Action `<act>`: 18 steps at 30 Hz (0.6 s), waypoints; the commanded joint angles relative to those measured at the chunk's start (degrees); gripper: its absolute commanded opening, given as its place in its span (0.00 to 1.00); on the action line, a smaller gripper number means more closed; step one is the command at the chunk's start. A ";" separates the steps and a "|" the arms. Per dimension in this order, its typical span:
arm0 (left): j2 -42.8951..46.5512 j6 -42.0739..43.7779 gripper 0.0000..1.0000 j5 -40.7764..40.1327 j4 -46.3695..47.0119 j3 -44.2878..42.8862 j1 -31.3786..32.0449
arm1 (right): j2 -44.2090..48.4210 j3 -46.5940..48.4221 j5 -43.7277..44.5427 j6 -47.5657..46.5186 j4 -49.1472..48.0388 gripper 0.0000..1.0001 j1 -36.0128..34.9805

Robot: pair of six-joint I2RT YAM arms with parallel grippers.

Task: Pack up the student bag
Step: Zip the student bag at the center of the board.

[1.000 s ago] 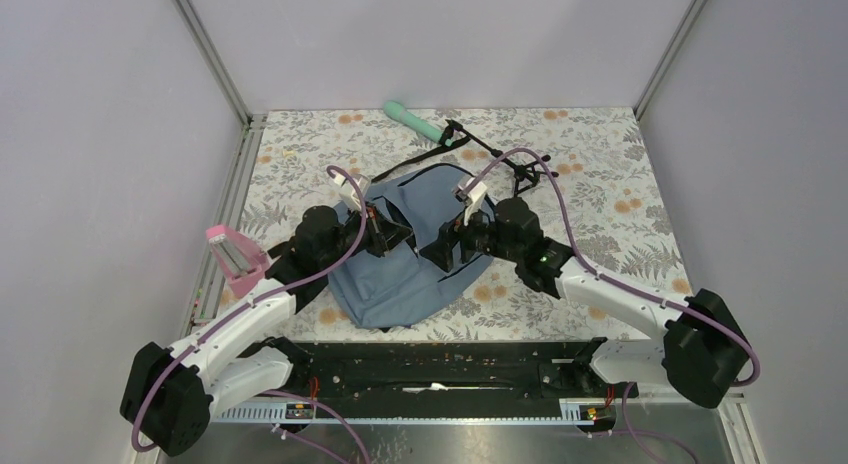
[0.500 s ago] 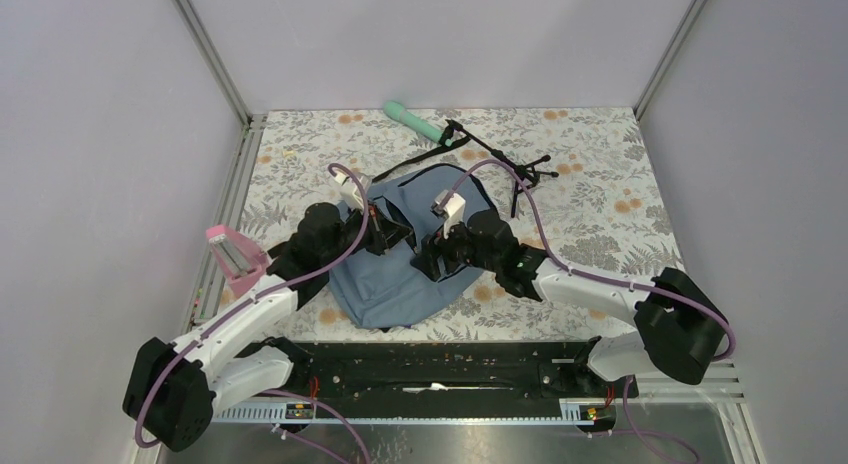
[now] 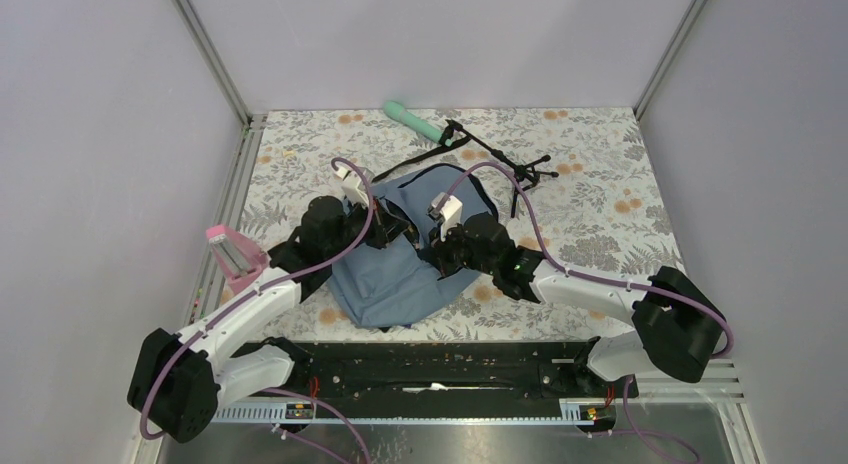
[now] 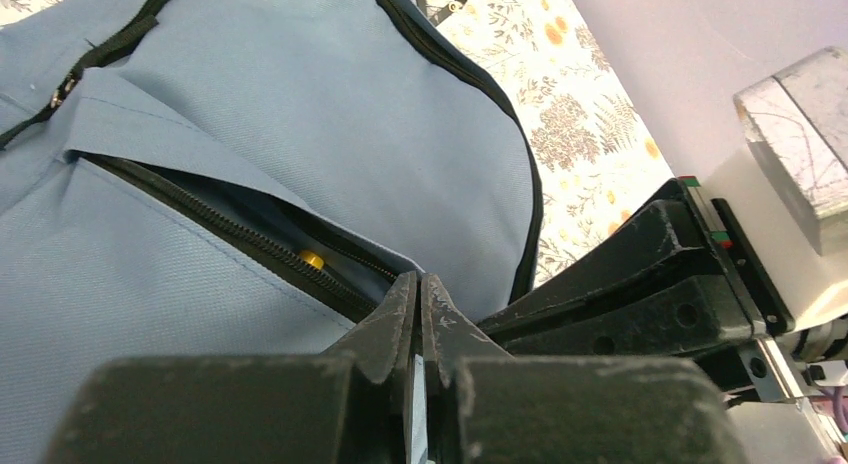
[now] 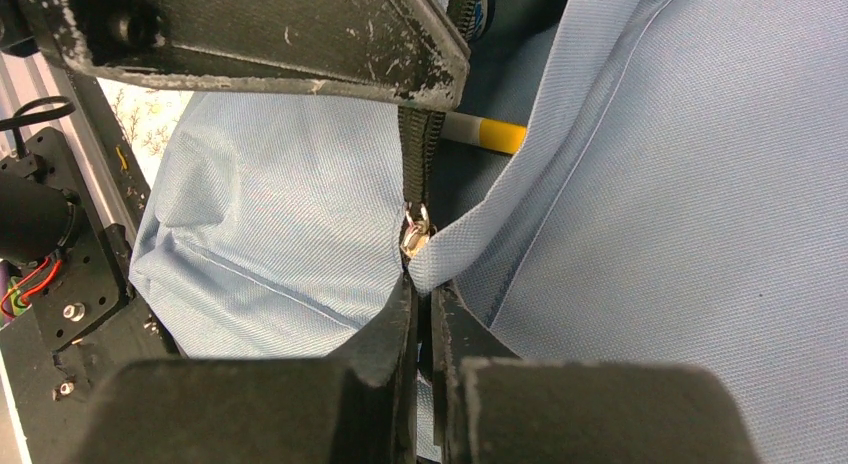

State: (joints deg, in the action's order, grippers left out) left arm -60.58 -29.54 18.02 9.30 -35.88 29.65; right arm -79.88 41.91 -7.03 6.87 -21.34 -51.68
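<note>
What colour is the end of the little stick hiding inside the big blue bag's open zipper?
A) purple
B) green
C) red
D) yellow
D: the thin white stick with a yellow end shows in the open zip of the soft slate-blue fabric backpack.

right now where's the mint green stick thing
In the top view the mint-green stick lies at the far edge of the table, left of centre, beyond the student bag, its right end against a black stand.
</note>
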 commanded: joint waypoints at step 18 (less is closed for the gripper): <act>-2.72 3.00 0.00 -5.89 8.53 -4.21 -6.65 | 4.22 -2.35 -4.55 -1.83 5.12 0.00 -0.79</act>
State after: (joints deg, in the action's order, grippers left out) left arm -62.98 -27.86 16.58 10.17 -36.03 25.28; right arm -78.39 40.82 -8.27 5.65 -21.30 -51.70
